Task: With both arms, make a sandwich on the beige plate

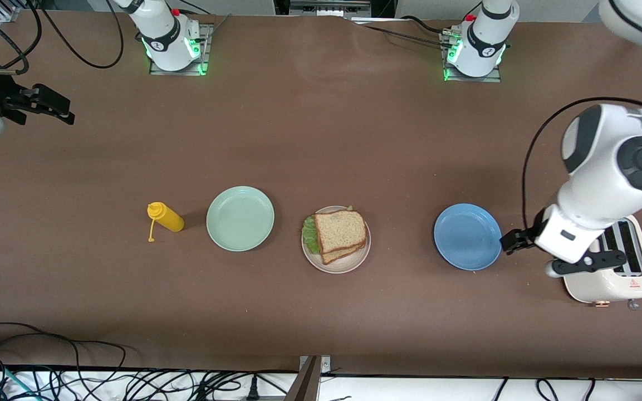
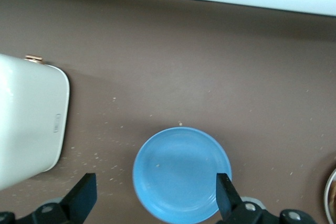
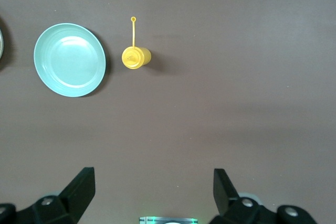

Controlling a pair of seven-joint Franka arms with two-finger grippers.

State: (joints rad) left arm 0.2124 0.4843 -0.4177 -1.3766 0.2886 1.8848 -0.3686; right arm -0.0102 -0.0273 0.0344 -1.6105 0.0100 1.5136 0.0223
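Observation:
The sandwich (image 1: 341, 230) lies on the beige plate (image 1: 354, 260) at the table's middle: two brown toast slices with green lettuce (image 1: 310, 234) sticking out between them. My left gripper (image 1: 546, 253) hangs open and empty over the gap between the blue plate and the toaster. In the left wrist view its gripper (image 2: 156, 198) spans the blue plate's edge. My right gripper (image 1: 53, 106) waits open and empty over bare table at the right arm's end. In the right wrist view the gripper (image 3: 152, 192) holds nothing.
An empty blue plate (image 1: 467, 236) (image 2: 181, 174) sits beside a white toaster (image 1: 613, 273) (image 2: 29, 124) toward the left arm's end. An empty mint-green plate (image 1: 240, 218) (image 3: 70, 60) and a yellow squeeze bottle (image 1: 166, 217) (image 3: 136, 57) lie toward the right arm's end.

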